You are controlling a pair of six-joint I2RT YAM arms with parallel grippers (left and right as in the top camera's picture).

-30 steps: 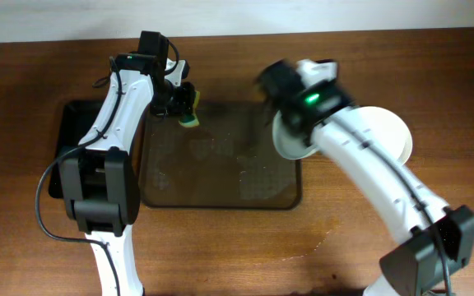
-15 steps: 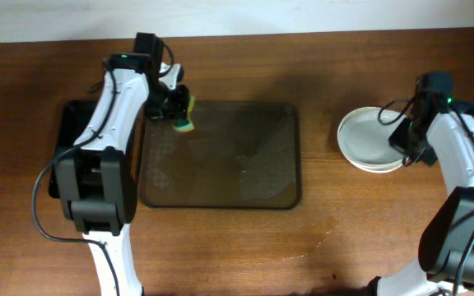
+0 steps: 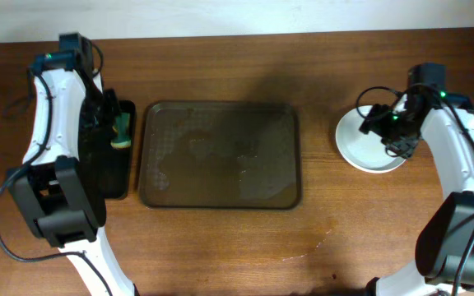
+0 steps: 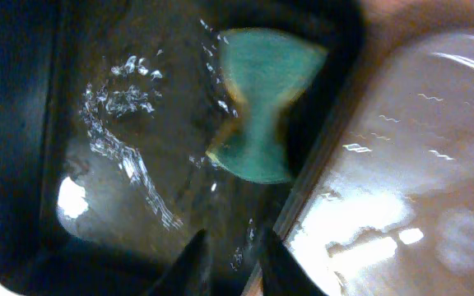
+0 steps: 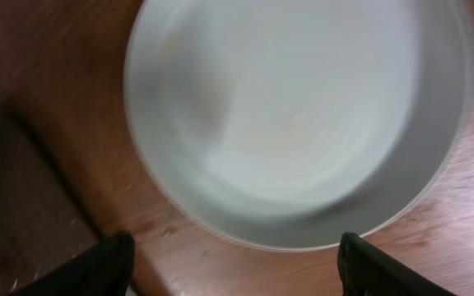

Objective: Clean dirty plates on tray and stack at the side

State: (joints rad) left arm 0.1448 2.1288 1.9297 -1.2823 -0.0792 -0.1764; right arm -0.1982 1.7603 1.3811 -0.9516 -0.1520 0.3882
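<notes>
A stack of white plates (image 3: 359, 150) sits on the table to the right of the brown tray (image 3: 220, 168), which holds no plates. In the right wrist view the top plate (image 5: 303, 115) fills the frame. My right gripper (image 3: 383, 125) hovers over the stack's right part, open, its fingertips (image 5: 105, 265) wide apart on the near side of the plate's rim with nothing between them (image 5: 237, 267). My left gripper (image 3: 112, 111) is over the black tray, open by a narrow gap (image 4: 230, 265). A green sponge (image 4: 262, 107) lies loose ahead of it.
The narrow black tray (image 3: 109, 177) lies left of the brown tray, its wet bottom (image 4: 113, 164) holding the sponge (image 3: 122, 129). The brown tray's edge (image 4: 401, 164) shows right beside it. Bare wooden table surrounds the plates.
My left arm has swung from the brown tray's back-left corner to the black tray and let go of the sponge. My right gripper has carried a plate to the stack and opened.
</notes>
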